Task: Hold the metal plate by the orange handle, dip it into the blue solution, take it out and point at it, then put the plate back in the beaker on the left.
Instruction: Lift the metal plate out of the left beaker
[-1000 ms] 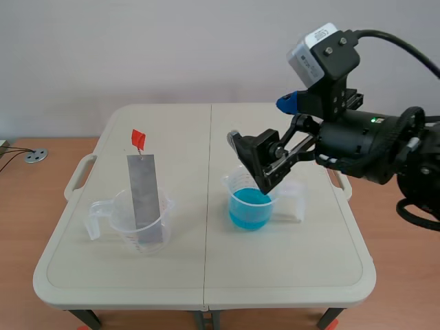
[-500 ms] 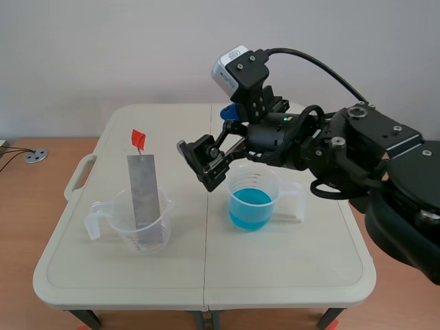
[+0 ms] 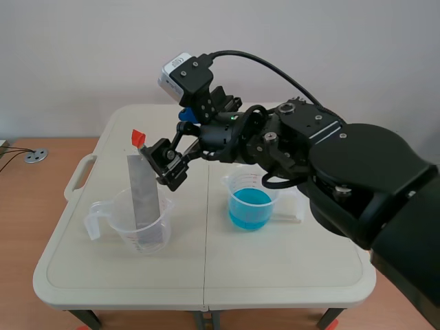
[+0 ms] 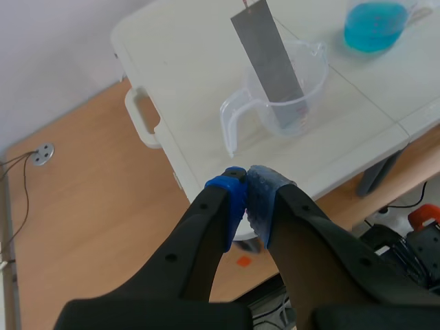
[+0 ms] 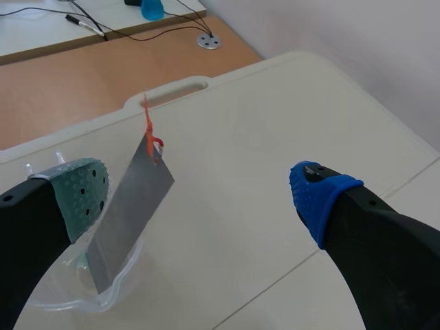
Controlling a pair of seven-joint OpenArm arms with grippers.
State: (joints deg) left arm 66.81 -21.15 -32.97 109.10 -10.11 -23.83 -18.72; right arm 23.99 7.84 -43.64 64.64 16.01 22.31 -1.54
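My right claw (image 3: 162,167) has swung across from the blue cup (image 3: 249,206) to the plate (image 3: 143,189).
Fingers wide open, plate just ahead, leaning in its beaker (image 3: 141,232); it looks thin, stiff and light (likely slippery), so I'd pinch the orange tab (image 3: 138,138) at its top.

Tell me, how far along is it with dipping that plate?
Nothing is done yet: the plate stands in the left beaker. In hand: the open right gripper is close by the orange handle, not gripping. Left: grab, dip in the blue solution, lift out, point, return.
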